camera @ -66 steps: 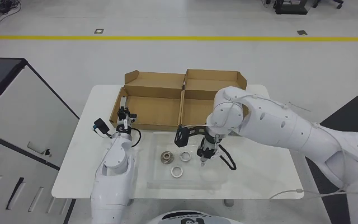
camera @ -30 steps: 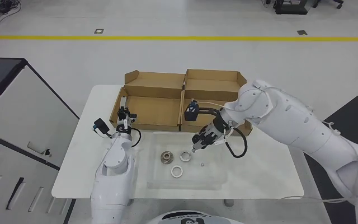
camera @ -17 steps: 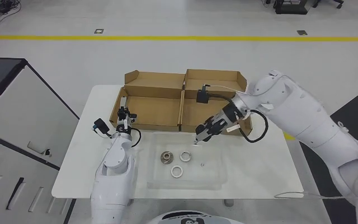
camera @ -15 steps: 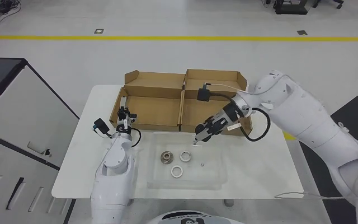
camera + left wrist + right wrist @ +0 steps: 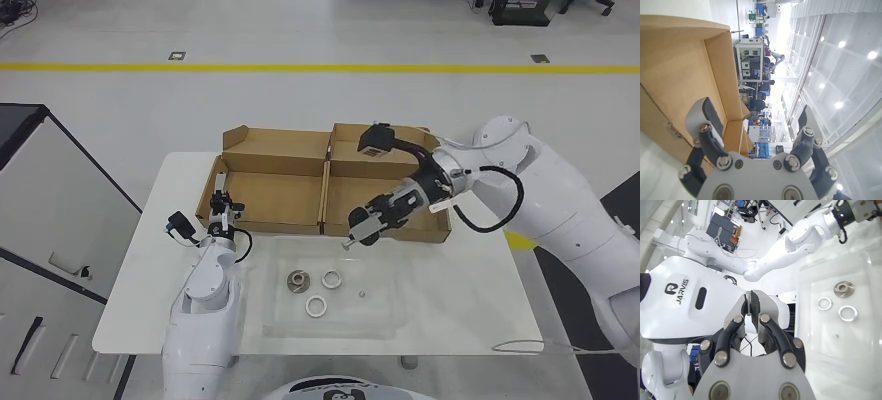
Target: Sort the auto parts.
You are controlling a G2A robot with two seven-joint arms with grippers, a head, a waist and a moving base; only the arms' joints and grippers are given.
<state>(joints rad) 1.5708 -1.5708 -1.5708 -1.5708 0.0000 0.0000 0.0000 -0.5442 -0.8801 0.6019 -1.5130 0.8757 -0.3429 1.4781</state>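
**A:** Since the fingers matter most, what did the right gripper [image 5: 749,295] have between them?

**B:** A small threaded bolt [image 5: 748,307]. It was pinched lengthwise between the two black pads [image 5: 754,306], which were closed down to the bolt's own width.

**A:** And where did that put the bolt?

**B:** It was in the air at the near wall of the right cardboard box [image 5: 400,160], on the side facing the clear tray [image 5: 390,315]. The right arm lay across that box from the table's right side. Its wrist was turned so the fingers pointed back toward the tray.

**A:** How were the left gripper's fingers?

**B:** The left gripper [image 5: 755,108] had its fingers [image 5: 710,111] spread wide, with nothing between them and nothing touching the ribbed pads. It sat just beside the near wall of the left cardboard box [image 5: 270,195], at that wall's outer end. The forearm ran straight from the robot toward the box.

**A:** What lay in the tray?

**B:** There were four pieces, none touching another. A flanged metal bushing [image 5: 296,281] lay toward the left, with a flat ring [image 5: 331,279] just beside it. A second ring [image 5: 318,306] lay nearer the robot, and a tiny nut [image 5: 361,294] sat off to the right. The tray itself rested on the white table [image 5: 470,300], in front of both boxes.
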